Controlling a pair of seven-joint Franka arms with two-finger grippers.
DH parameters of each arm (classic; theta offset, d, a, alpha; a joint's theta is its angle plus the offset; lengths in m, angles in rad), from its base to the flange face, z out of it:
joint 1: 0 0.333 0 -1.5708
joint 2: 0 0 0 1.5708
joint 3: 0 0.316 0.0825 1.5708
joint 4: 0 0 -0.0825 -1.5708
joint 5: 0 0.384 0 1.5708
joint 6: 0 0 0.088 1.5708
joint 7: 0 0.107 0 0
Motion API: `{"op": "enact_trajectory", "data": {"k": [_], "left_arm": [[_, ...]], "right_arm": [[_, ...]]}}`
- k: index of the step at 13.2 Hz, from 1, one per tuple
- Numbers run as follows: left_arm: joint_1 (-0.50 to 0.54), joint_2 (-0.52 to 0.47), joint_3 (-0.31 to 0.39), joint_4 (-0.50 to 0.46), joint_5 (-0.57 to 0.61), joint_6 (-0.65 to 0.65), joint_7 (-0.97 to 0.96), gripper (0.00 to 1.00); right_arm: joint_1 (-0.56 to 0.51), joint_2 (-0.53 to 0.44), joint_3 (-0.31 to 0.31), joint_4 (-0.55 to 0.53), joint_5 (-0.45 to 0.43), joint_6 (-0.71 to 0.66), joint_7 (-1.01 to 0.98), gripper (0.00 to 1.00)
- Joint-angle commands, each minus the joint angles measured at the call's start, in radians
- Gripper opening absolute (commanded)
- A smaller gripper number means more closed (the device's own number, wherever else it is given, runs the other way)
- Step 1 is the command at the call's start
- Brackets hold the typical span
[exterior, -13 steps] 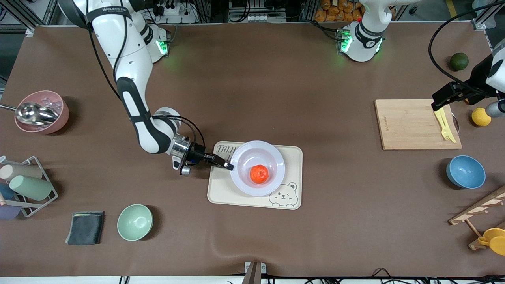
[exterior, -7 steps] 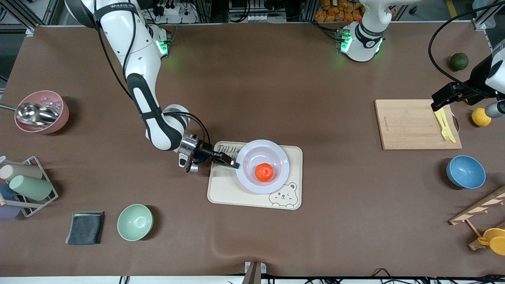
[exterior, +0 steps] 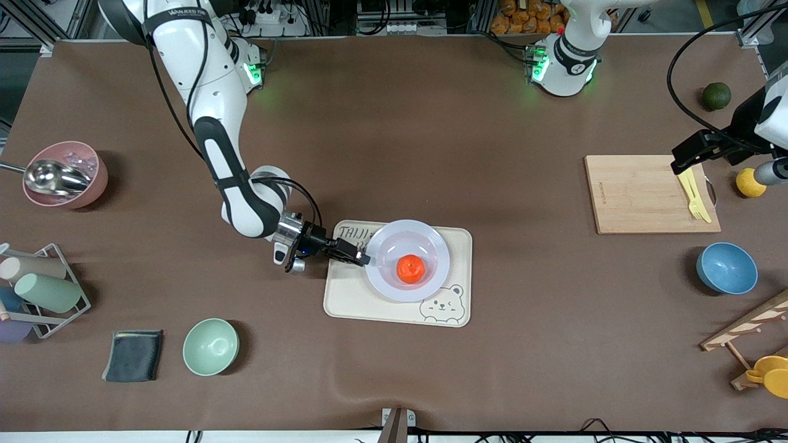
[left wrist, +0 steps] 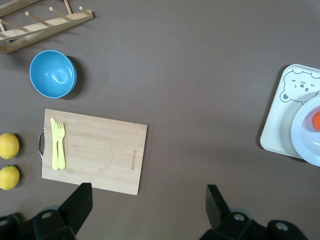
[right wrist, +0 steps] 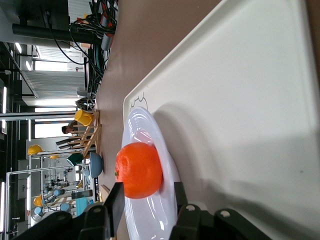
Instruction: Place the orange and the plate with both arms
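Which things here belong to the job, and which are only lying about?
Job: orange in the plate, on the bear tray; right gripper at the plate's rim.

Lying about: cutting board, blue bowl, green bowl, pink bowl, lemons.

Lots of stuff clipped at the edges here

In the left wrist view the plate (left wrist: 311, 131) and the bear tray (left wrist: 285, 117) run off the frame edge, and only a sliver of the orange (left wrist: 316, 120) shows. The left gripper (left wrist: 148, 206) shows just its two finger stubs, wide apart, and in the front view the left arm is cut by the edge. In the right wrist view the plate (right wrist: 150, 150) rim hides behind the right gripper (right wrist: 146, 201) fingers, so I can't tell whether they touch it. The tray lettering sits half under the plate (exterior: 407, 260).
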Motion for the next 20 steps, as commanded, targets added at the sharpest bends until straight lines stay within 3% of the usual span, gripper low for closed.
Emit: {"op": "enact_trajectory", "data": {"k": [1, 3, 7, 10, 14, 17, 18, 20], "left_arm": [[-0.007, 0.003, 0.0, 0.01, 0.006, -0.002, 0.013, 1.0], [-0.009, 0.005, 0.0, 0.01, 0.006, -0.002, 0.013, 1.0], [-0.007, 0.005, -0.002, 0.01, 0.007, -0.003, 0.013, 1.0], [-0.003, 0.005, -0.002, 0.012, 0.001, -0.008, 0.019, 1.0], [-0.003, -0.006, -0.005, -0.004, -0.011, -0.04, 0.019, 1.0], [0.0, -0.009, -0.026, -0.004, -0.011, -0.043, 0.011, 1.0], [0.0, -0.01, -0.028, -0.004, -0.011, -0.043, 0.013, 1.0], [0.002, -0.015, -0.028, -0.004, -0.011, -0.043, 0.014, 1.0]], "right_arm": [[-0.044, 0.006, 0.008, 0.023, -0.104, -0.003, 0.044, 0.45], [-0.071, 0.0, 0.008, 0.035, -0.234, -0.007, 0.137, 0.44], [-0.146, -0.052, 0.008, 0.081, -0.588, -0.111, 0.468, 0.43], [-0.237, -0.057, 0.007, 0.127, -0.716, -0.26, 0.529, 0.44], [-0.386, -0.057, 0.007, 0.228, -0.954, -0.476, 0.616, 0.45], [-0.438, -0.058, 0.004, 0.283, -1.034, -0.584, 0.622, 0.46], [-0.437, -0.058, -0.026, 0.308, -1.052, -0.608, 0.624, 0.46], [-0.458, -0.049, -0.037, 0.369, -1.144, -0.65, 0.639, 0.49]]}}
